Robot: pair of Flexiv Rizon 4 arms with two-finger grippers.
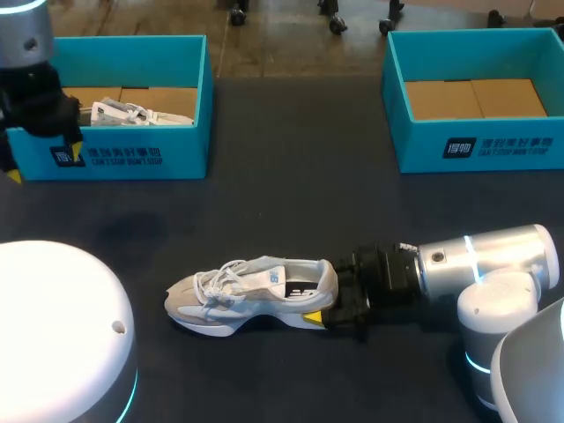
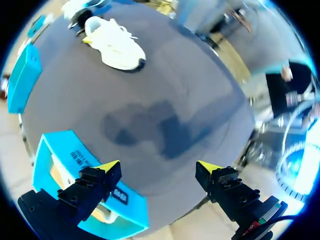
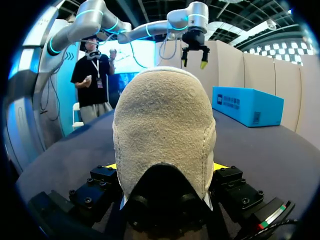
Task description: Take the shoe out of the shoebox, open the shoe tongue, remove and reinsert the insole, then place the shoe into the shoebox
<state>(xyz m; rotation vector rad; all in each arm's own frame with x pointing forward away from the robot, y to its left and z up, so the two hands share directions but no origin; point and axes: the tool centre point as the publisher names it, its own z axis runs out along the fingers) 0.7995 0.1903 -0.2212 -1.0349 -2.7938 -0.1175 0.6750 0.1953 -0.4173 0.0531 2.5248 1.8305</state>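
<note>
Dark counter [image 1: 291, 159] carries two blue boxes: left box [image 1: 132, 154] and right box [image 1: 493, 145], both far. One shoe [image 1: 251, 291] lies near the middle, lengthwise left to right, toe left, its heel clamped in my right claw [image 1: 330, 304]. A second shoe [image 1: 132, 113] sits in the left box, where my left claw [image 2: 157, 172] hangs wide open.

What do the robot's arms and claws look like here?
The right arm and left arm are silver-white rounded tubes with glowing cyan rings. The left claw and right claw are black bolted blocks, each with two yellow-tipped fingers and a small red-green stripe.
</note>
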